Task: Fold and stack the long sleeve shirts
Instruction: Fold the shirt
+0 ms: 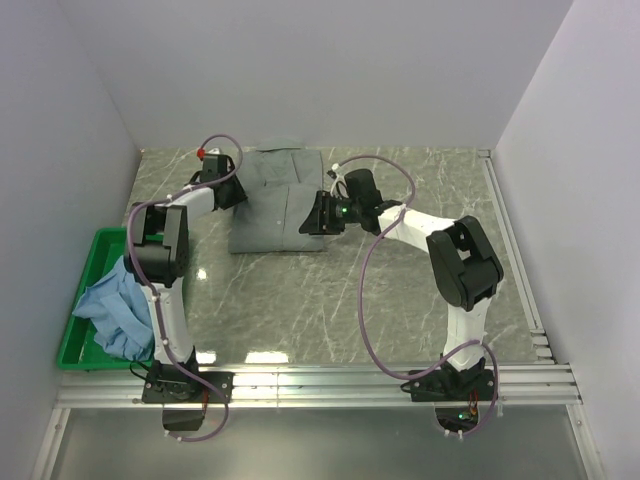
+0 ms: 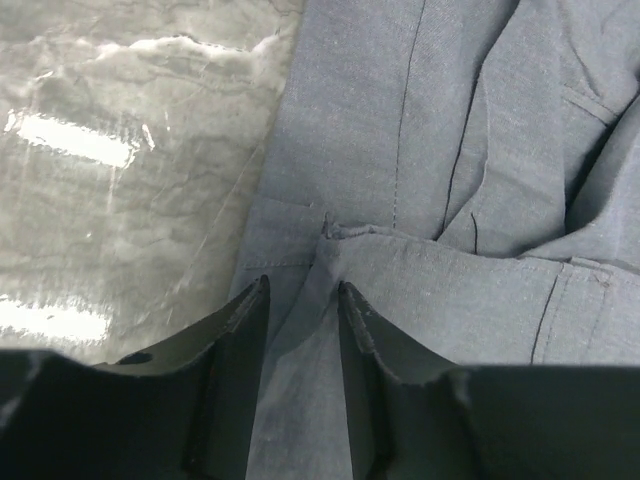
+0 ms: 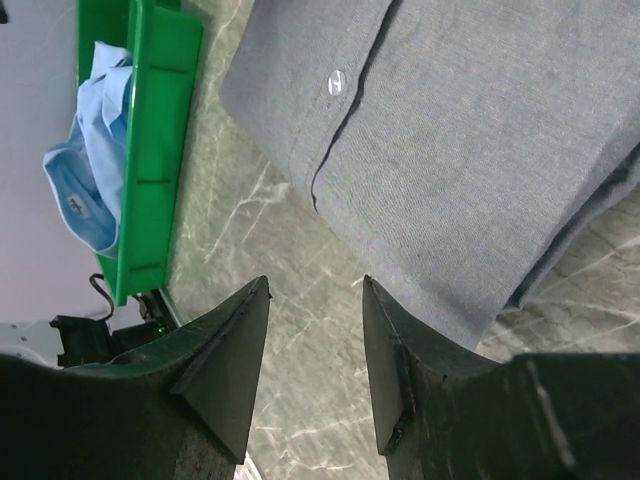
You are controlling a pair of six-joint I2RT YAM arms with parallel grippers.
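The grey-green shirt (image 1: 275, 205) lies partly folded at the back middle of the table, collar at the far side. My left gripper (image 1: 232, 190) is at its left edge and is closing on a fold of the cloth; in the left wrist view the shirt (image 2: 450, 150) runs up between the fingers (image 2: 245, 340). My right gripper (image 1: 312, 215) hovers open and empty over the shirt's right front part. In the right wrist view the shirt (image 3: 480, 150), with a button showing, lies just beyond the gripper (image 3: 315, 285). The light blue shirt (image 1: 120, 305) lies crumpled in the bin.
A green plastic bin (image 1: 95, 245) stands at the table's left edge; it also shows in the right wrist view (image 3: 150, 150) with the blue shirt (image 3: 95, 170) in it. Walls close the back and both sides. A metal rail (image 1: 320, 385) runs along the near edge.
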